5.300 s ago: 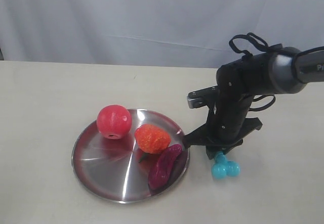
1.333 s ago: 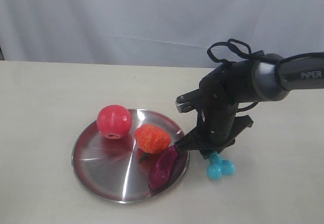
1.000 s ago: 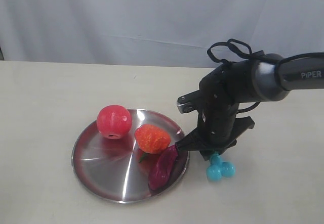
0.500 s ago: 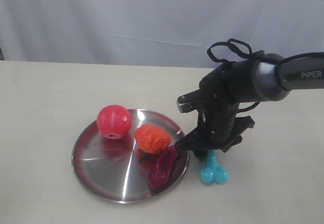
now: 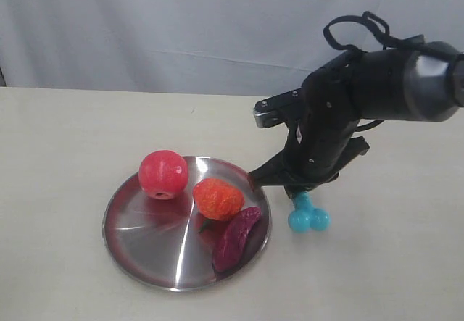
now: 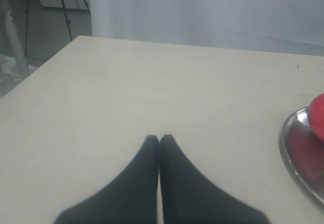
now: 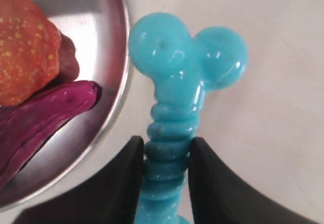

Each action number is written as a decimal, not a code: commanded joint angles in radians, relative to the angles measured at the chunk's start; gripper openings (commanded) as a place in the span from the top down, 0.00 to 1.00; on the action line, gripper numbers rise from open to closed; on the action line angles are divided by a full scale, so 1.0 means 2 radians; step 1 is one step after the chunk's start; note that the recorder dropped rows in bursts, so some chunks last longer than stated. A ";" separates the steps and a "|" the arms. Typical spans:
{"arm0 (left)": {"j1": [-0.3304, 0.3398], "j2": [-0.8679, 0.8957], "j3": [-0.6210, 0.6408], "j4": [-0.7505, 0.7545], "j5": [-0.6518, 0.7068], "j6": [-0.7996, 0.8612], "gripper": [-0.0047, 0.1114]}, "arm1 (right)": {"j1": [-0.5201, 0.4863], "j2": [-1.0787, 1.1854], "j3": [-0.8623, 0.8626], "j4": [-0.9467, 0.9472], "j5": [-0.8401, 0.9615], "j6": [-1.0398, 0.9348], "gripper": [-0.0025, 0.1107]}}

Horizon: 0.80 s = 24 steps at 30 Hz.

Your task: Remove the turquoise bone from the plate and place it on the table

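Observation:
The turquoise bone (image 5: 309, 218) hangs knobs-down just right of the plate (image 5: 145, 257), over the table (image 5: 72, 140). My right gripper (image 5: 301, 195) is shut on its ribbed shaft. In the right wrist view the black fingers (image 7: 129, 163) press both sides of the turquoise bone (image 7: 187, 57), and the plate's rim (image 7: 121, 42) runs beside it. Whether the knobs touch the table I cannot tell. My left gripper (image 6: 159, 138) is shut with nothing in it, over bare table, with the plate's edge (image 6: 298, 150) off to one side.
On the plate lie a red apple (image 5: 164, 174), an orange-red strawberry (image 5: 217, 198) and a purple sweet potato (image 5: 235, 238). A white curtain hangs behind the table. The left wrist view shows the table's edge (image 6: 35, 70) and the floor beyond.
My right arm has risen and swung right and back, carrying the bone away from the plate's front rim. Half a second ago the bone sat lower and tilted.

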State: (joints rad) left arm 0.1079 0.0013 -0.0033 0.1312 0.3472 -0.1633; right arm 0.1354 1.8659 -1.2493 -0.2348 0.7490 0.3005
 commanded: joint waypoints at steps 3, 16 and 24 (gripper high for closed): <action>-0.003 -0.001 0.002 0.000 0.000 0.000 0.96 | -0.001 0.004 -0.003 0.003 0.029 -0.010 0.57; -0.003 -0.001 0.002 0.000 0.000 -0.001 0.96 | -0.001 -0.011 -0.003 0.011 0.060 -0.042 0.94; -0.003 -0.001 0.002 0.000 0.000 -0.001 0.96 | -0.001 -0.081 0.012 0.012 0.031 -0.054 0.97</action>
State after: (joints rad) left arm 0.1079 0.0013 -0.0033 0.1312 0.3472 -0.1633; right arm 0.1354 1.7627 -1.2485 -0.2120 0.8491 0.2064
